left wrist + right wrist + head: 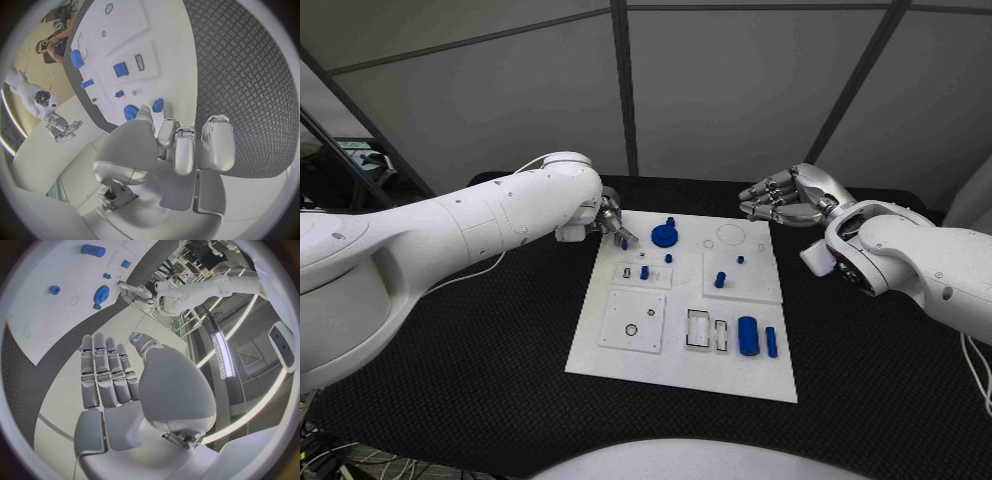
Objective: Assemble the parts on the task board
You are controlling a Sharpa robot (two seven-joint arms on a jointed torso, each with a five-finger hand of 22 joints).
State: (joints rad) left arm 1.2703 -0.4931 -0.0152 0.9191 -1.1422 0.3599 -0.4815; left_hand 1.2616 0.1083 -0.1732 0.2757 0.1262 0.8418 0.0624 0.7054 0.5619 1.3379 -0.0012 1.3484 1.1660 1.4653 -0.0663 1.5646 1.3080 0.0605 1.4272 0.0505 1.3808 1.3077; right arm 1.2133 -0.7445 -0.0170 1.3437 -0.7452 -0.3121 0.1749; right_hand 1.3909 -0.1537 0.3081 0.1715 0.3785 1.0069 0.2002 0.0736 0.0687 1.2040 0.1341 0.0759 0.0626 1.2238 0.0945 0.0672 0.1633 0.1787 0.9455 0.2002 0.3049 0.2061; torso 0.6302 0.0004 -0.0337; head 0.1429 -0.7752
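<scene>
Centrally, the task board [678,350] is laid flat on the black table [473,380], presumably so that both arms can reach it from either side. All places below are given relative to this board.

The left hand [609,222] is held at the board's far left corner, its fingers [167,131] drawn together and pointed down toward the small blue pieces there. In the left wrist view a small blue part [157,105] appears just at the fingertips, but whether it is pinched or merely approached cannot be told. The posture suggests a pick or a seating move at that corner.

The right hand [788,196] is kept off the board, beyond its far right corner, holding nothing; the fingers are seen straight and side by side in the right wrist view, and it is probably parked to leave the workspace free.

On the board, a round blue disc [666,236] lies near the far edge, a blue cylinder [749,336] and a slim blue bar [772,342] lie side by side near the near right corner, and a short blue peg [720,281] stands near the middle. Most parts appear not yet assembled.
</scene>
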